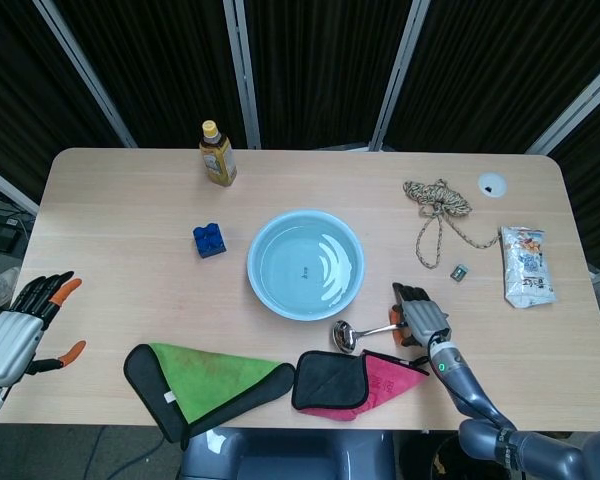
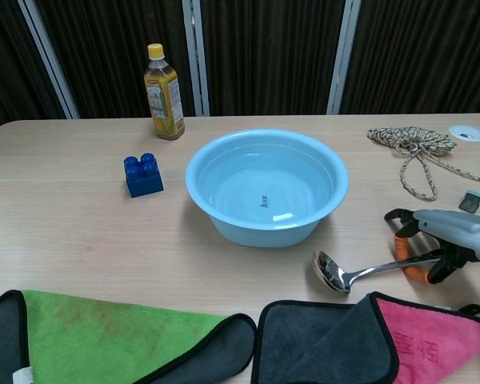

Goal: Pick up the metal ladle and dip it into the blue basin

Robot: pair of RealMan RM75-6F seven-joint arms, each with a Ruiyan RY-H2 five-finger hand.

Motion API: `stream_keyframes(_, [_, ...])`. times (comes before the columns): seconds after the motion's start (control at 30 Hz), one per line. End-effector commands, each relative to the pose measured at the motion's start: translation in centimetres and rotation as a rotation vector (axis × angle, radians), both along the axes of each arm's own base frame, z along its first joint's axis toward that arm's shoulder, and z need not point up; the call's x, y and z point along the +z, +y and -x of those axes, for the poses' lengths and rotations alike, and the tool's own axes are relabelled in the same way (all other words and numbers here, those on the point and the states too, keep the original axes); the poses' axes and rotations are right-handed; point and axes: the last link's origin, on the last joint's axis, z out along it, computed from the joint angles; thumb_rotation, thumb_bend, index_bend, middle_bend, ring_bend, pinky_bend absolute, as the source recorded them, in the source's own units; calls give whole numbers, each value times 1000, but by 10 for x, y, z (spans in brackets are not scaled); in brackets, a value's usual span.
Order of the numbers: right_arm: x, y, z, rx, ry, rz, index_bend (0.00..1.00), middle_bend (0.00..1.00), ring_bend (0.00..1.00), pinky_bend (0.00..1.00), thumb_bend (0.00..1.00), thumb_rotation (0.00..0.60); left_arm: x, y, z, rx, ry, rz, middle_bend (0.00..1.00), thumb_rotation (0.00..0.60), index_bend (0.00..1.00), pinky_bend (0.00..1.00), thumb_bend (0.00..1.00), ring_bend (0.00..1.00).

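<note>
Your right robot hand point(image 2: 440, 244) grips the metal ladle point(image 2: 360, 272) handle, its bowl pointing to 9 o'clock, with the blue basin point(image 2: 266, 186) up at 11 o'clock.

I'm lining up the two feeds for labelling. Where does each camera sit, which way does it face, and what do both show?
Head view: high above the near edge, looking steeply down on the whole table; shows the left hand off the near left corner and the right hand with its forearm.
Chest view: low at the near edge, looking forward across the table; shows only the right hand.
Shared: blue basin, metal ladle, bottle, blue brick, rope, both cloths.
</note>
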Motion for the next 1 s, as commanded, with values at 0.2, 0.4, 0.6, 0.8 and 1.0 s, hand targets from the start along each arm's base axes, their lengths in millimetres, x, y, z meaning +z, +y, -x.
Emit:
stream_keyframes(0.2, [15, -2, -7, 33, 31, 14, 670, 0, 0, 0, 375, 600, 0, -1, -1, -6, -4, 0, 0, 492, 0, 0, 306, 0])
stream_keyframes(0.4, [26, -2, -13, 35, 47, 24, 680, 0, 0, 0, 393, 600, 2, -2, -1, -9, -9, 0, 0, 494, 0, 0, 305, 0])
stream_keyframes(0.6, [38, -2, -17, 37, 69, 31, 693, 0, 0, 0, 406, 600, 1, -3, -1, -12, -9, 2, 0, 497, 0, 0, 305, 0])
stream_keyframes(0.8, [54, -3, -23, 37, 83, 37, 693, 0, 0, 0, 412, 600, -1, -3, -2, -12, 0, 13, 0, 491, 0, 0, 305, 0])
stream_keyframes(1.0, [73, -2, -25, 32, 136, 31, 697, 0, 0, 0, 420, 600, -1, -4, -2, -7, -7, 10, 0, 493, 0, 0, 305, 0])
